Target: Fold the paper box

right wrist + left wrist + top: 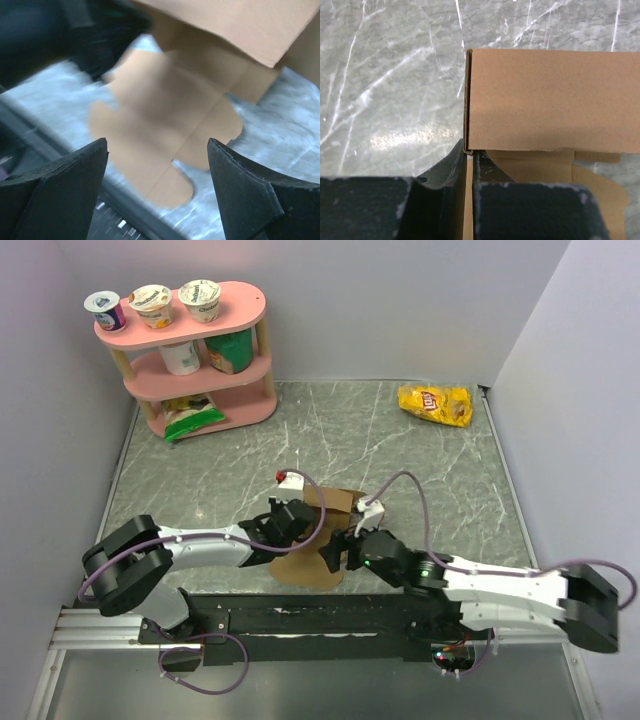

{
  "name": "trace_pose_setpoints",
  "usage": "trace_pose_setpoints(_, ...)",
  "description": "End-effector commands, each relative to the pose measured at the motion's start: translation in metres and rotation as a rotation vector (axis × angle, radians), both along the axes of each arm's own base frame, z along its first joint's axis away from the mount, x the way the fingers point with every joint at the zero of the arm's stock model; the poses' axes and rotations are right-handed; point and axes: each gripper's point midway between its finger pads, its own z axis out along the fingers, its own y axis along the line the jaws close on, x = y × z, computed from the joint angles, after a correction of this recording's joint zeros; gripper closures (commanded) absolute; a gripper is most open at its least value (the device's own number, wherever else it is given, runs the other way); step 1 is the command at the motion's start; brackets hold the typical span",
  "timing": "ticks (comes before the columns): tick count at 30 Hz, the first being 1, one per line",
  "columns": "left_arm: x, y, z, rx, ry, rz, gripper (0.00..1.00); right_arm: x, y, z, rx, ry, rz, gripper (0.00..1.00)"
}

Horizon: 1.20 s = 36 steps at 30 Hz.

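Left hand [470,167] is clamped on the box [555,100]. Its two dark fingers are together with a thin upright cardboard wall pinched between them, at the box's left corner as the left wrist camera sees it. Past the fingertips a broad plain brown panel fills the right of that view, and its left edge shows a folded double layer. Lighter flaps with a cut tab lie below it.

Right hand [157,150] has its fingers wide apart with nothing between them. Under them lies a flat part of the box with rounded flaps, blurred in the right wrist view. A raised brown panel slants across the top of that view.

From above, the box sits on the grey marbled table [400,460], near the middle and close to the arms' bases, between the two hands. Its far part stands up. Its near part lies flat, a rounded sheet reaching toward the black base rail [300,620]. The left hand meets it from the left. The right hand is just beside its right side, and I cannot tell whether it touches.

Well apart at the far left stands a pink shelf [250,360] with three cups [152,302] on top. A yellow chip bag [435,403] lies at the far right.
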Motion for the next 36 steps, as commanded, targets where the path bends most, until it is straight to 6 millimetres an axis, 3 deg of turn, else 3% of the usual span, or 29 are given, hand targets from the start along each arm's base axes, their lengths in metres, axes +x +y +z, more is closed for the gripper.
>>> trace_pose_setpoints(1,0.005,0.004,0.007,0.027,0.009,-0.078,0.99,-0.008,-0.014,0.05,0.062,-0.128,0.069,0.13)
trace_pose_setpoints(5,0.004,0.006,0.007,0.008,0.009,-0.115,0.99,0.021,-0.056,0.089,0.032,-0.163,-0.081,0.23)
trace_pose_setpoints(6,0.002,0.006,0.006,-0.007,0.015,-0.126,0.99,0.024,-0.062,0.087,0.016,-0.135,-0.075,0.25)
trace_pose_setpoints(7,0.002,0.005,0.007,-0.018,0.012,-0.131,0.99,0.047,-0.084,0.086,0.006,-0.122,-0.172,0.25)
trace_pose_setpoints(9,0.0,0.006,0.008,-0.034,0.013,-0.133,0.99,0.063,-0.096,0.087,0.016,-0.117,-0.206,0.26)
trace_pose_setpoints(10,-0.002,0.005,0.008,-0.042,0.015,-0.14,0.99,0.082,-0.116,0.08,-0.001,-0.096,-0.284,0.26)
trace_pose_setpoints(13,-0.003,0.004,0.009,-0.065,0.017,-0.142,0.99,0.108,-0.13,0.067,-0.003,-0.081,-0.331,0.25)
trace_pose_setpoints(14,-0.004,0.003,0.009,-0.072,0.02,-0.145,0.99,0.119,-0.143,0.06,-0.006,-0.072,-0.379,0.24)
trace_pose_setpoints(18,-0.005,0.001,0.01,-0.089,0.018,-0.157,0.99,0.144,-0.152,0.027,-0.034,-0.021,-0.405,0.23)
trace_pose_setpoints(19,-0.006,0.001,0.01,-0.088,0.018,-0.159,0.99,0.147,-0.152,0.008,-0.057,0.022,-0.408,0.23)
trace_pose_setpoints(22,-0.005,-0.001,0.009,-0.081,0.023,-0.164,0.99,0.15,-0.144,-0.019,-0.043,0.091,-0.41,0.23)
trace_pose_setpoints(25,-0.002,-0.004,0.004,-0.067,0.034,-0.159,0.99,0.144,-0.114,-0.031,0.022,0.112,-0.353,0.23)
trace_pose_setpoints(29,0.0,-0.004,-0.001,-0.045,0.05,-0.139,0.99,0.132,-0.067,-0.027,0.043,0.094,-0.26,0.23)
trace_pose_setpoints(36,0.003,-0.005,-0.001,-0.043,0.051,-0.113,0.99,0.121,-0.039,-0.034,-0.025,0.103,-0.297,0.23)
